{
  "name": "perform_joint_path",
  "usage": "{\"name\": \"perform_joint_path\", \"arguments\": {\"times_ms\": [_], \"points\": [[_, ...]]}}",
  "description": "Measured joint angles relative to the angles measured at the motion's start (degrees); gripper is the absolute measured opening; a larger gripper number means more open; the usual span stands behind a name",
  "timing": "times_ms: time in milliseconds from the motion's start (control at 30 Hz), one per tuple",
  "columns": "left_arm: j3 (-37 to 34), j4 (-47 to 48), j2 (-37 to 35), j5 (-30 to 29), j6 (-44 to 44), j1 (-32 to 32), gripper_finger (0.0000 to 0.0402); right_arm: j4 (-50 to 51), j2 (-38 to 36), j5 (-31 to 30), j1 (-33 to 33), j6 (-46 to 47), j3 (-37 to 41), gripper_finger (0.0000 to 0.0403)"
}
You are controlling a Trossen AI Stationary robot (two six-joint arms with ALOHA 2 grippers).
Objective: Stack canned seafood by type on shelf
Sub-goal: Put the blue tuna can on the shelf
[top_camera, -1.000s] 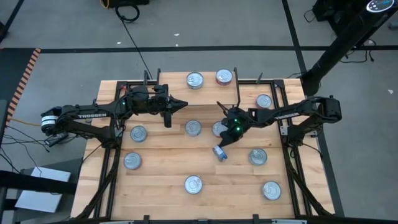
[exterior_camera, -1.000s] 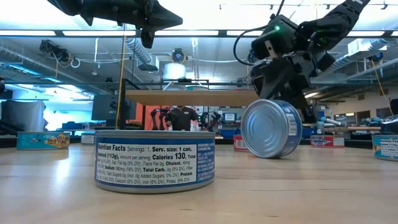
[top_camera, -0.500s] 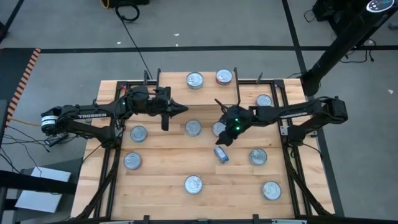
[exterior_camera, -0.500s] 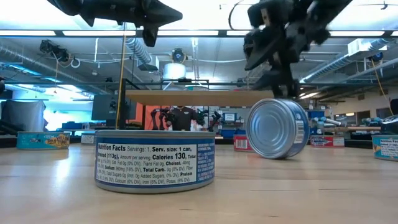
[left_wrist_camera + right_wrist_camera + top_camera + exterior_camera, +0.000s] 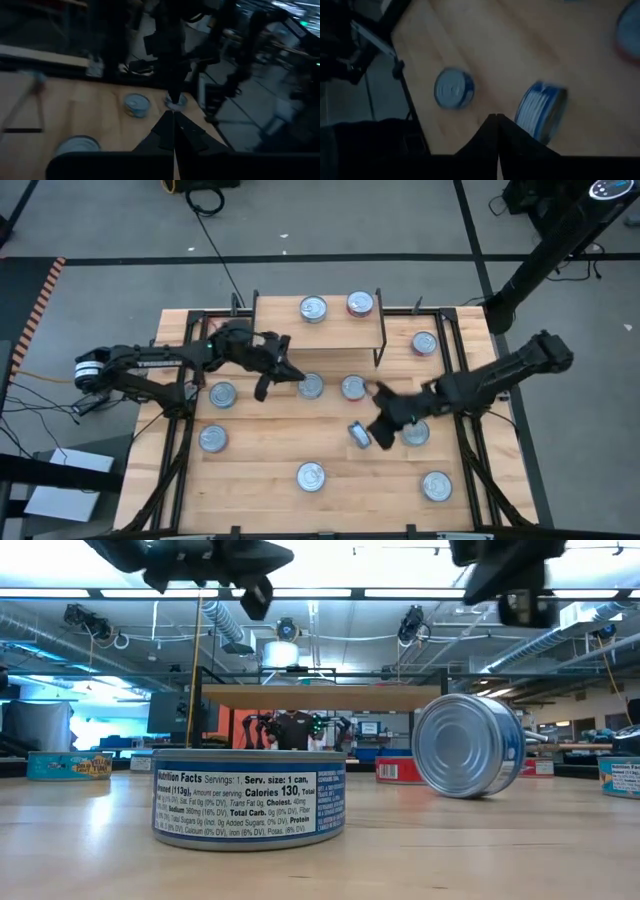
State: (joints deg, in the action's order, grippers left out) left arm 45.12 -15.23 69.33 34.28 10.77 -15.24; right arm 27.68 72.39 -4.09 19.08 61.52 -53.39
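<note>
The shelf (image 5: pixel 318 328) stands at the table's far middle with a silver-topped can (image 5: pixel 313 308) and a red can (image 5: pixel 360 304) standing on its board. Several more cans stand upright on the table. One blue-labelled can (image 5: pixel 357 434) lies on its side, also in the low view (image 5: pixel 470 745). My right gripper (image 5: pixel 381 434) hangs shut above and just right of it (image 5: pixel 540 112), touching nothing. My left gripper (image 5: pixel 290 372) is shut in the air, left of the can (image 5: pixel 311 385) in front of the shelf. In its wrist view (image 5: pixel 173 117) its fingers meet.
Upright cans stand at the left (image 5: pixel 222 394) (image 5: pixel 212 439), near edge (image 5: pixel 311 476) (image 5: pixel 436 485), right (image 5: pixel 424 342) and partly under my right arm (image 5: pixel 415 432). One big can (image 5: pixel 249 796) fills the low view's front. Black rails (image 5: pixel 180 430) frame the table.
My right gripper has lifted away from the can lying on its side and swung toward the table's near right. That can has rolled a little toward the near edge. My left gripper has dipped slightly and turned toward the can in front of the shelf.
</note>
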Motion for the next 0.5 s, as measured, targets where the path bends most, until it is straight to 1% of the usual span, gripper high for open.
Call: {"name": "perform_joint_path", "arguments": {"times_ms": [133,267,367,500], "points": [[2.9,-0.6,5.7,3.6,-1.1,0.2,0.0001,0.0,4.2,-2.2,6.6,6.9,0.0,0.0016],[6.5,-0.7,11.4,7.4,-4.4,0.8,0.0001,0.2,8.3,-4.5,11.2,12.3,0.0,0.0009],[8.7,-0.7,15.5,10.4,-7.7,1.1,0.0,1.0,11.0,-5.6,13.0,15.7,0.0,0.0005],[11.1,-0.6,20.8,14.3,-9.3,1.1,0.0001,1.5,14.2,-5.8,13.6,18.5,0.0,0.0007]]}}
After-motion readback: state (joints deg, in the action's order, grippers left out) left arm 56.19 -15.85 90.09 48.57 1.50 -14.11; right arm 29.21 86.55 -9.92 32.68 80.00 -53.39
